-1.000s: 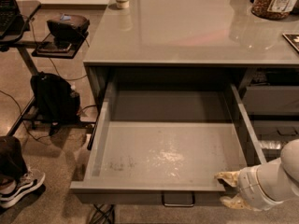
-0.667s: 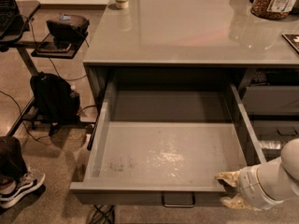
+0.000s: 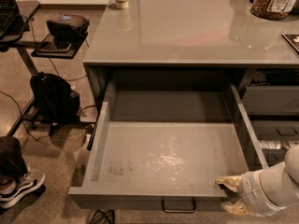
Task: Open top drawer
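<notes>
Top drawer [image 3: 163,157] is pulled far out under the grey surface [image 3: 187,31], empty, scuffed pale floor showing, pull handle [image 3: 178,206] centred on its front and untouched. Task looks basically done. Risk: any more pulling could run it to the end of its slides or skew it, since the contact is off-centre; a careless retreat could snag the front wall. Gripper [image 3: 226,195] sits at the drawer's front-right corner, fingers [image 3: 230,182] spread apart, one over the front wall and one outside it, possibly touching it.
</notes>
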